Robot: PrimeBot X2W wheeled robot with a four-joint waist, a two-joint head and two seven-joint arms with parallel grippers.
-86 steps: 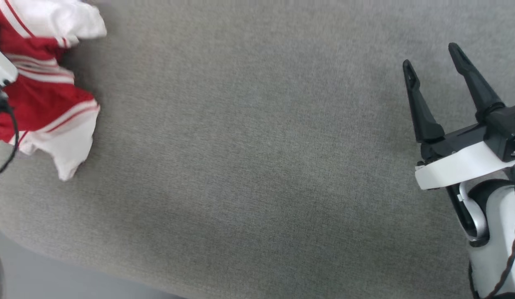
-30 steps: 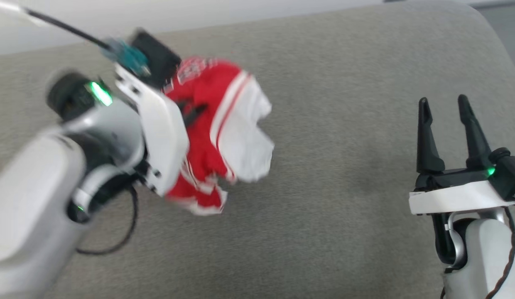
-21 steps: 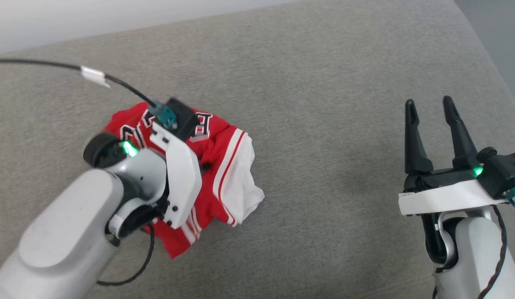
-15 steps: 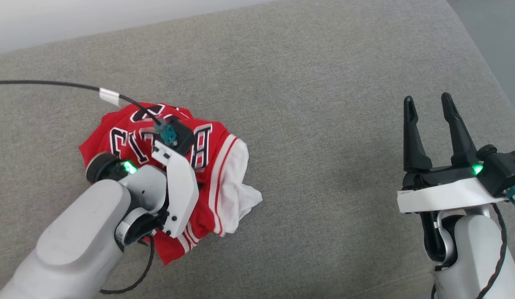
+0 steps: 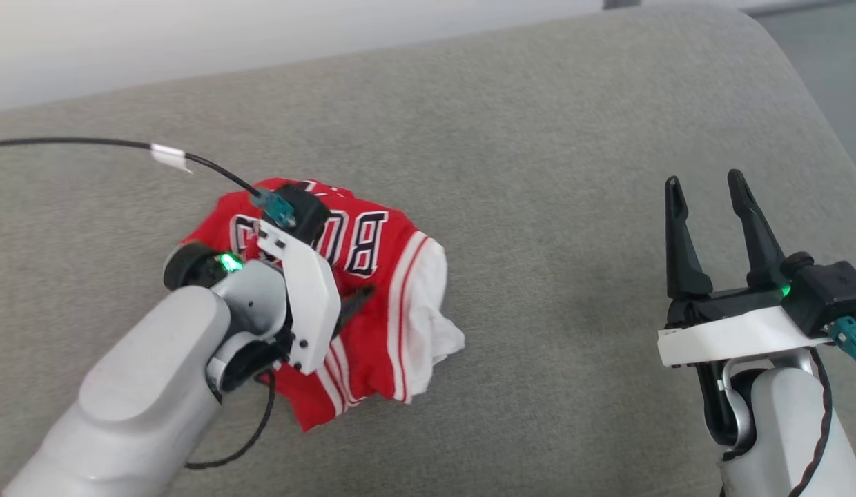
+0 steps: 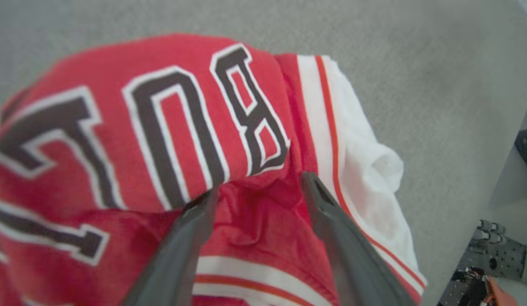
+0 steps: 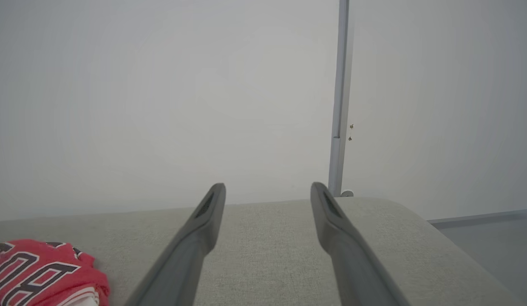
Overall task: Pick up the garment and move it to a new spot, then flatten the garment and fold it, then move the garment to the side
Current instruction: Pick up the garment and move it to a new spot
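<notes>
Two tools are in front of you. Your left tool (image 6: 259,187) is set wide, its fingers (image 6: 191,229) spread over the garment (image 6: 174,127). Both tips are just over the red cloth just below the black "B". A rumpled fold of red lies in the gap, but the fingers do not pinch it.

In the head view you see the garment (image 5: 390,241) as a crumpled heap on the left-middle part of the grey cushion (image 5: 538,138). Its lettering faces up, and a white sleeve and striped trim spill out on its right side. The left arm's white wrist covers the heap's near-left part. A black cable (image 5: 90,143) with a white tag runs from the wrist to the left edge.

Your right tool (image 5: 704,181) is also wide and holds nothing. It hangs above bare cushion at the right, well apart from the garment, fingers pointing toward the cushion's far edge. In its own wrist view you catch the garment's edge at the lower left and the cushion's far edge. Behind them is a pale wall (image 7: 161,85) with a thin upright post (image 7: 341,97).
</notes>
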